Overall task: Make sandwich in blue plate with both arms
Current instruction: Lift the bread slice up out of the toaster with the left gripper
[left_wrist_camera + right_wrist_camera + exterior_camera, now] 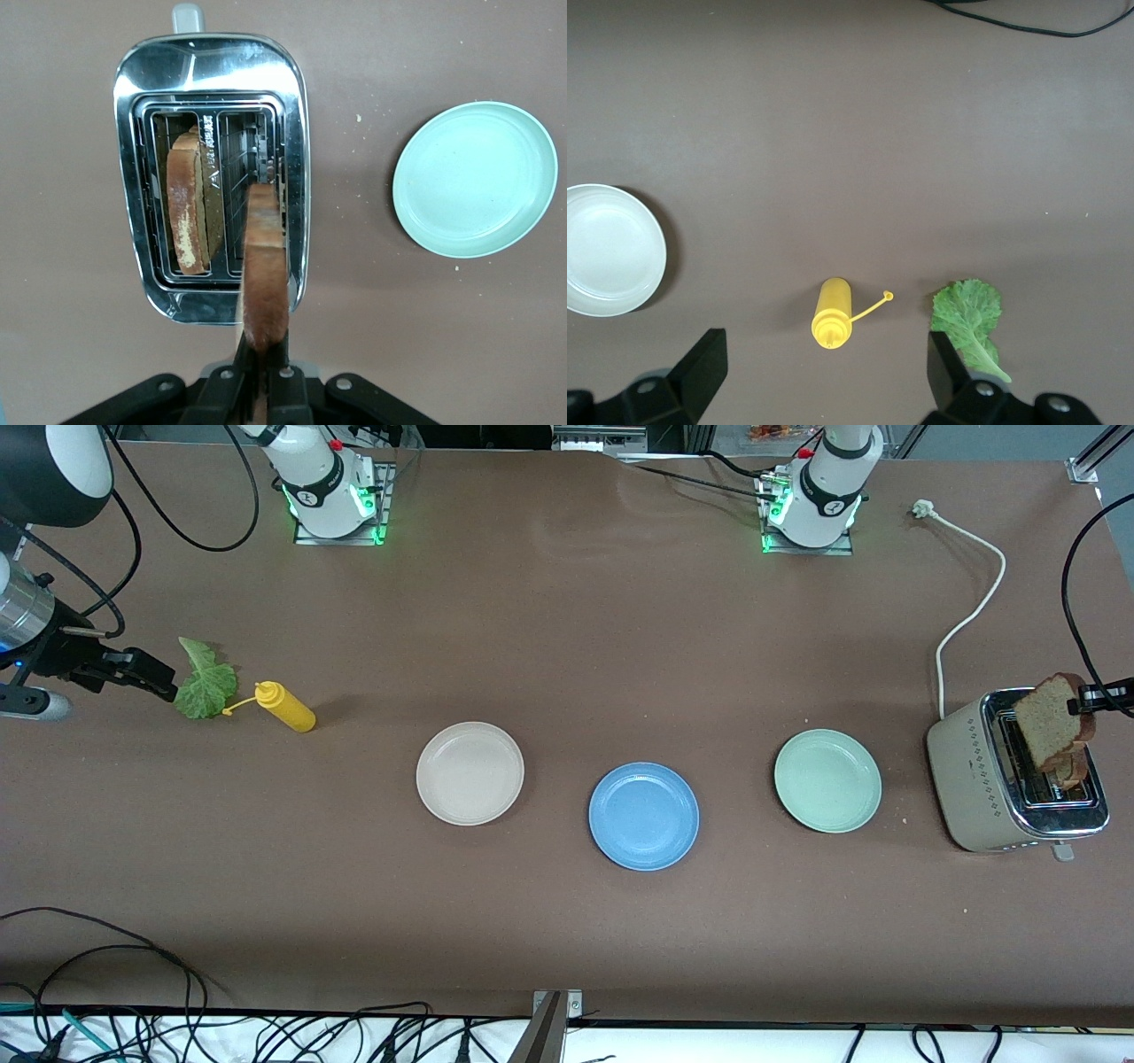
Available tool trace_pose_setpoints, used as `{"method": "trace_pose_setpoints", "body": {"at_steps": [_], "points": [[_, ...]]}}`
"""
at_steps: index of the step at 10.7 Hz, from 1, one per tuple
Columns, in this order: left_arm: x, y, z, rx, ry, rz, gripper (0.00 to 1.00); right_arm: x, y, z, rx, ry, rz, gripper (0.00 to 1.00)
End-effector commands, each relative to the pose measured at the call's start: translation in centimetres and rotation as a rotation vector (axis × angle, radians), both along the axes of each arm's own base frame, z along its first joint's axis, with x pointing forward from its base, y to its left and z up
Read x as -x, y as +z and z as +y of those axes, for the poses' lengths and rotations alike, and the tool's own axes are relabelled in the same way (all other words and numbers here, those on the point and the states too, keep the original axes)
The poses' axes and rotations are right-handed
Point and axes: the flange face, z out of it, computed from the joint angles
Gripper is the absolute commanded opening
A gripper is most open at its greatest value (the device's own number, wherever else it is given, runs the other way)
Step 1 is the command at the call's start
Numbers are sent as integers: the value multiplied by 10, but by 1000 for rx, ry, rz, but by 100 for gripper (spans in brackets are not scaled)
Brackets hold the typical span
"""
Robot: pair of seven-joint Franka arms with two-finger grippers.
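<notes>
A bread slice [264, 266] is being held clenched in the left claw [261, 376] over the toaster [142, 168] – a second slice [186, 208] is sitting in the slot beneath. The right claw [824, 372] is being held spread wide over the table [567, 646], above the lettuce leaf [970, 319] and yellow bottle [831, 314]. The blue plate [644, 816] is lying bare, well apart from both claws, between the cream plate [469, 772] and mint plate [827, 780].

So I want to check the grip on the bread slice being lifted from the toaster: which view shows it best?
The left wrist view: the left gripper is shut on the bread slice, edge-on above the toaster. The front view shows the slice's broad face and the gripper at its edge. The right wrist view does not show it.
</notes>
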Motion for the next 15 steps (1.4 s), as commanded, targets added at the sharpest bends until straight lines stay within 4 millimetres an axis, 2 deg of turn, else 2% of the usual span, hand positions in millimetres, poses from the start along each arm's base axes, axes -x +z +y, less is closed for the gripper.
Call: {"method": "trace_pose_setpoints", "body": {"at_steps": [1, 5, 9, 10, 13, 15], "points": [[0, 15, -6, 19, -27, 9, 0, -2, 5, 0, 9, -19, -2, 100], [-2, 21, -15, 20, -38, -1, 0, -2, 4, 0, 6, -18, -3, 100], [-10, 26, -35, 23, -68, -16, 0, -2, 4, 1, -2, -12, -1, 100], [-14, 26, -54, 22, -90, -17, 0, -2, 4, 1, -3, -10, -1, 100], [-18, 21, -71, 28, -63, -13, 0, -3, 4, 0, -16, -11, -4, 100], [-19, 16, -90, 74, -54, -16, 0, -2, 4, -1, -21, -9, 1, 100]]}}
